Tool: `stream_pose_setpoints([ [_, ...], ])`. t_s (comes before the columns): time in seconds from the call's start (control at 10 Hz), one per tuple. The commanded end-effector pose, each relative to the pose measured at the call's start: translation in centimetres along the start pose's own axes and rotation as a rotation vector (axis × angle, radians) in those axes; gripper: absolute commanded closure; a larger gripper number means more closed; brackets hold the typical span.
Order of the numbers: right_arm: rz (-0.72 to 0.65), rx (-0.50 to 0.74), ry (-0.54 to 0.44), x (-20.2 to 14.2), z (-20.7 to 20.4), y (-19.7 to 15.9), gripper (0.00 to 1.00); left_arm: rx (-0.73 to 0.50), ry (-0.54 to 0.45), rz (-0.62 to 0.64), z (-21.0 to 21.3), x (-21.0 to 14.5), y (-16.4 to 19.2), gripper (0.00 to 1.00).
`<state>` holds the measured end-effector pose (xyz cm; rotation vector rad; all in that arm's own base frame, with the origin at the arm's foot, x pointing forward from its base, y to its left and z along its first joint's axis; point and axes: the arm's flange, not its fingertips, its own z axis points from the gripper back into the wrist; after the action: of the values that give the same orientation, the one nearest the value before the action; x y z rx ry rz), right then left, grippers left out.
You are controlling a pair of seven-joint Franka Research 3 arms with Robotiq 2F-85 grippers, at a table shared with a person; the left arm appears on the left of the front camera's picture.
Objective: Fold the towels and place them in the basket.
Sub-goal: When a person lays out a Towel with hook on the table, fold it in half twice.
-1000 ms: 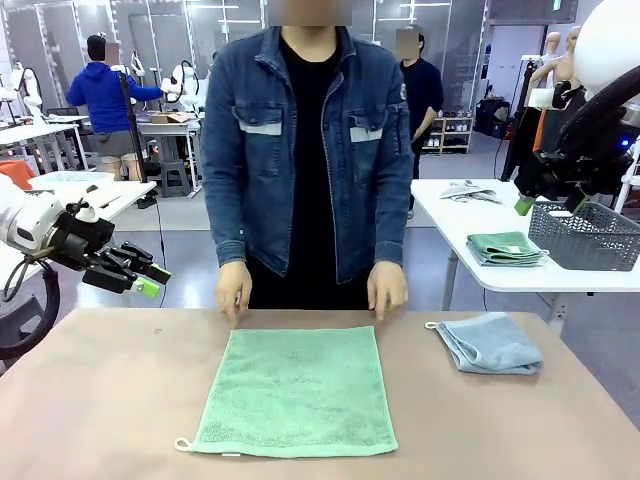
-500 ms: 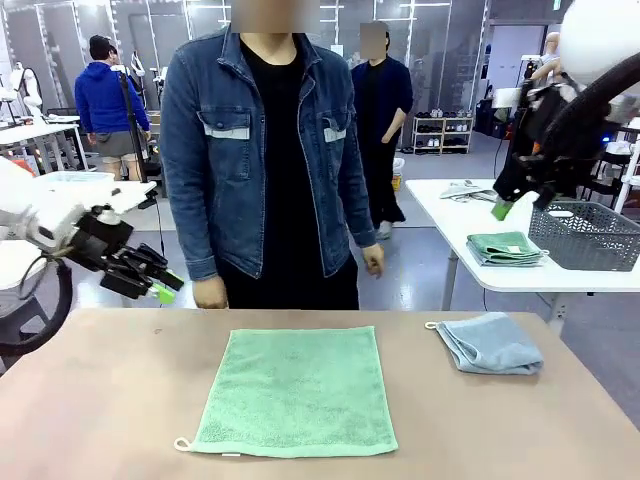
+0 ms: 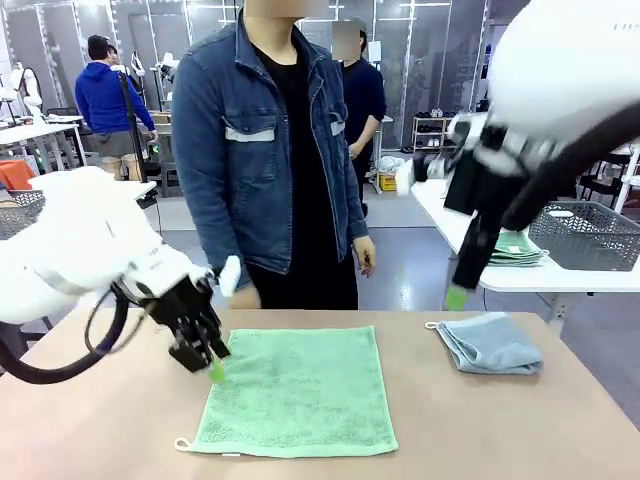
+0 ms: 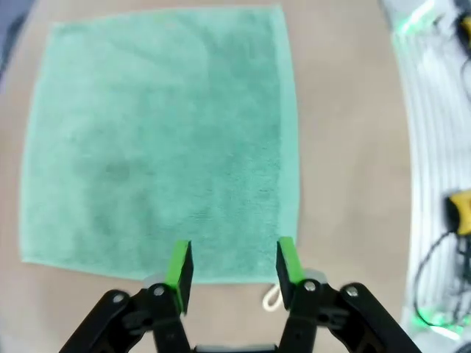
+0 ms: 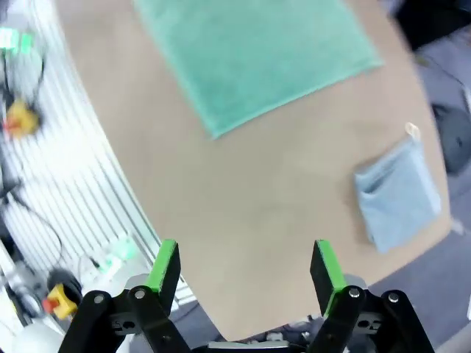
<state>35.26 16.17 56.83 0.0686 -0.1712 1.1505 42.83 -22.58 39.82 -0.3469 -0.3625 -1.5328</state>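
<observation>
A green towel [image 3: 295,390] lies spread flat in the middle of the table, its corner loop [image 3: 182,444] at the near left. My left gripper [image 3: 212,366] hovers open at the towel's left edge. In the left wrist view its fingers [image 4: 180,268] stand just over one edge of the green towel [image 4: 158,140], with nothing between them. A folded blue-grey towel [image 3: 490,342] lies at the right. My right gripper [image 3: 459,292] hangs open above the table to its left. From that wrist, the right gripper [image 5: 245,268] looks down on both towels [image 5: 257,51] [image 5: 401,195]. The basket [image 3: 590,236] stands on a side table.
A person in a denim jacket [image 3: 280,150] stands at the far edge, hands off the table. The white side table [image 3: 520,275] at the right also bears a folded green towel [image 3: 515,248] beside the basket. Bare tabletop [image 3: 100,420] surrounds the spread towel.
Both arms have swung in over the table. The left gripper came down to the green towel's left edge and the right one left the basket area. The person lifted both hands away.
</observation>
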Motion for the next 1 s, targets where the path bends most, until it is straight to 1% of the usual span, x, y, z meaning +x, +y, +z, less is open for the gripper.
stream_pose_setpoints([
  [0.0, 0.154, 0.015, 0.048, -1.1, -4.0, 0.1, 0.11, 0.046, 0.135, -0.001, -0.7, 1.5, -2.0, 0.41],
  [0.1, 0.202, 0.063, 0.068, -1.0, -6.5, 0.9, 0.11, 0.076, 0.182, -0.026, -1.2, 2.7, -3.5, 0.41],
  [0.2, 0.232, 0.114, 0.109, -1.0, -9.3, 2.1, 0.11, 0.115, 0.234, -0.031, -1.6, 3.8, -5.2, 0.41],
  [0.3, 0.263, 0.141, 0.105, -0.8, -11.6, 2.9, 0.11, 0.128, 0.275, -0.027, -2.0, 4.6, -6.1, 0.41],
  [0.4, 0.29, 0.135, 0.081, -0.5, -13.7, 3.5, 0.11, 0.129, 0.302, -0.01, -2.3, 5.0, -6.4, 0.41],
  [0.6, 0.343, 0.166, 0.092, 0.4, -17.6, 4.8, 0.11, 0.102, 0.337, -0.018, -3.0, 4.9, -6.4, 0.41],
  [0.9, 0.406, 0.146, 0.105, 1.2, -19.9, 6.6, 0.11, 0.103, 0.37, -0.018, -3.3, 4.4, -6.1, 0.41],
])
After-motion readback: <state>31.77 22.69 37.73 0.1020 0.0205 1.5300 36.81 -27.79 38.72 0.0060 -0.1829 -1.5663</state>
